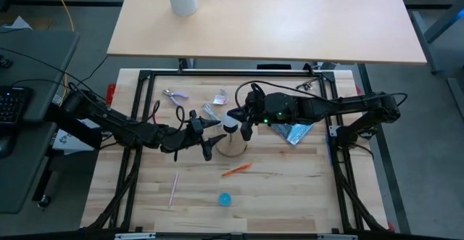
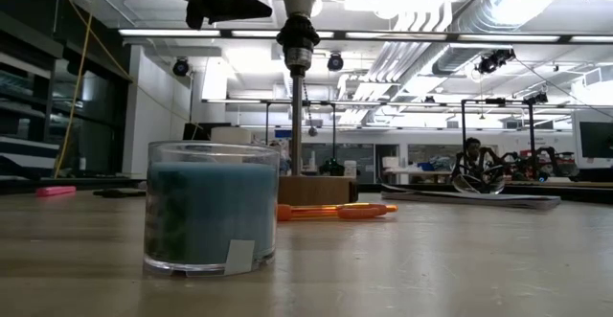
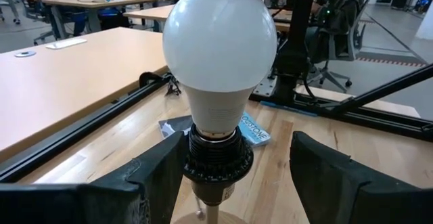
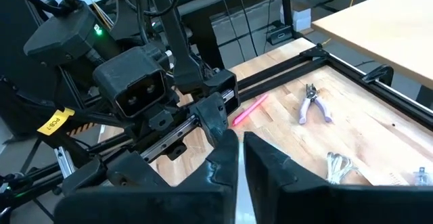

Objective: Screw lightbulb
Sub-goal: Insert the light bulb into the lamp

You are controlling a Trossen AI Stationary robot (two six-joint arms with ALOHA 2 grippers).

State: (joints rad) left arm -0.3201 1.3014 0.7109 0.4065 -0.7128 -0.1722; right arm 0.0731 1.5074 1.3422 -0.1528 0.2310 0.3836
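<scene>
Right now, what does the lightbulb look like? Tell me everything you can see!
The lightbulb is smooth, white and pear-shaped, round on top and narrower below. It stands upright, its bottom end sitting in a dark ribbed socket on a thin post over a round wooden base. The left gripper is open, with its fingers on either side of the socket. From above, the right gripper is beside the bulb; whether it touches the glass is unclear.

The dark left arm reaches in from the left side toward the table's middle, its two-finger left gripper (image 1: 210, 135) spread wide, one dark finger (image 3: 152, 176) on each side. The dark right arm stretches in from the right, wrist bent downward, and its right gripper (image 1: 245, 127) has its two fingers (image 4: 216, 160) drawn almost together, only a thin slit between them.
</scene>
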